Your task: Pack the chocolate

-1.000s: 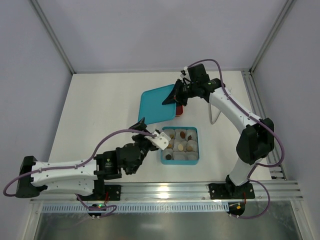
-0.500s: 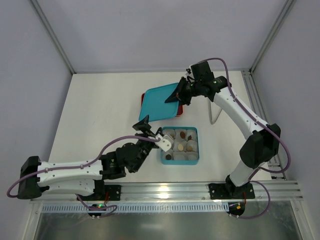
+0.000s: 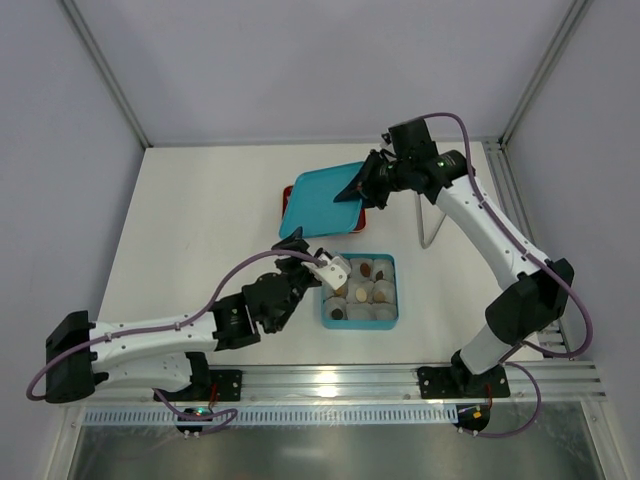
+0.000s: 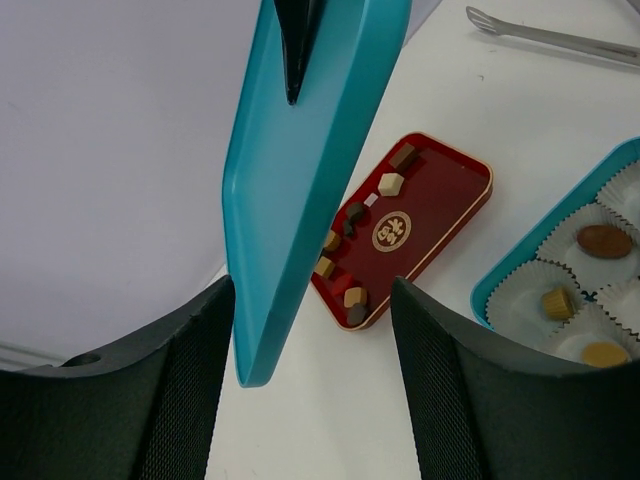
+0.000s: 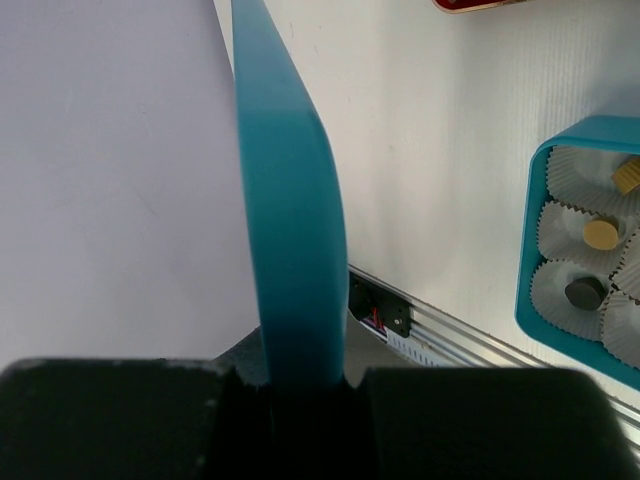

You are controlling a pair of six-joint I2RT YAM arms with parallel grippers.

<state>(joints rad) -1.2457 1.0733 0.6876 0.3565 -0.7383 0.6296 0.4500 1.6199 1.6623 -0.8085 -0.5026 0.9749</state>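
Observation:
Several small brown and tan pieces of chocolate [image 4: 390, 184] lie on a red tray [image 4: 440, 200] with a gold emblem. More chocolate [image 4: 603, 240] sits in white paper cups inside the teal box [image 3: 390, 318]. My right gripper [image 5: 300, 385] is shut on the edge of a teal lid [image 3: 320, 200] and holds it tilted above the red tray [image 3: 288, 192], hiding most of it from above. My left gripper [image 4: 310, 400] hovers open and empty just in front of the tray, left of the box. The lid's lower corner [image 4: 255, 340] hangs ahead of its left finger.
Metal tongs [image 3: 428, 225] lie on the table right of the tray, also seen as tongs [image 4: 560, 35] at the top of the left wrist view. The teal box [image 5: 530, 250] stands near the front rail [image 5: 450, 340].
The right gripper has carried the teal lid back and to the right, tilting it up and baring more of the red tray. The left arm has reached forward toward the tray, its jaws narrowing slightly.

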